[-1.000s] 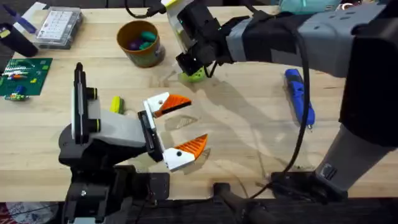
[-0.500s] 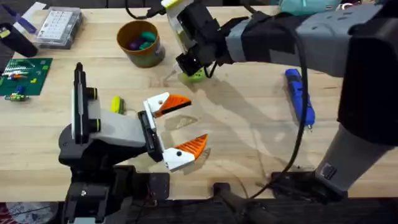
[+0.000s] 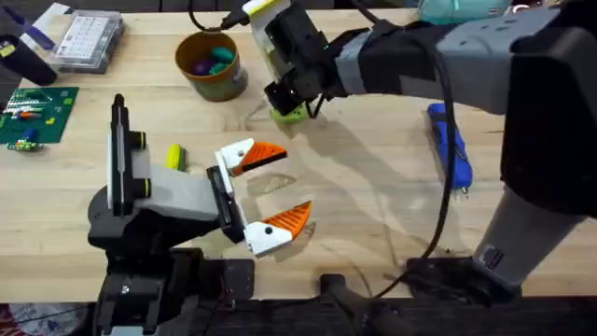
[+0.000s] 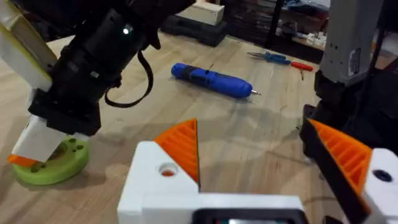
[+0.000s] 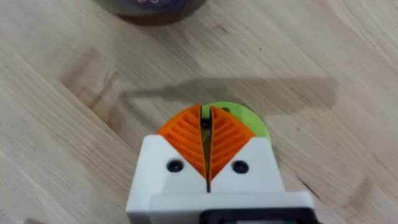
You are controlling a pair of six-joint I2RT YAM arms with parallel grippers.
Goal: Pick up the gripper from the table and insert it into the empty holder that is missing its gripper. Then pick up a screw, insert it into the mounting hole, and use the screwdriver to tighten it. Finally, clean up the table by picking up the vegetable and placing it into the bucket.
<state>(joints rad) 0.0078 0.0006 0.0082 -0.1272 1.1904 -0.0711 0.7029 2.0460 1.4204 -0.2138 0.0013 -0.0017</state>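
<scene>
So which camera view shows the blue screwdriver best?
The left wrist view: the screwdriver lies whole on the wood there, with its metal tip clear. The overhead view also shows it, near the right edge, but a black cable crosses it. The right wrist view looks down at a green disc instead.

light wood table (image 3: 373, 201), blue screwdriver (image 3: 451, 145), ochre bucket (image 3: 213, 65), yellow vegetable (image 3: 173, 156), green disc (image 3: 289, 114), clear compartment box (image 3: 89, 41)

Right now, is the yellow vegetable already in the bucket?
No. In the overhead view the vegetable lies on the table beside the left arm, well apart from the bucket, which holds purple and teal pieces.
</scene>
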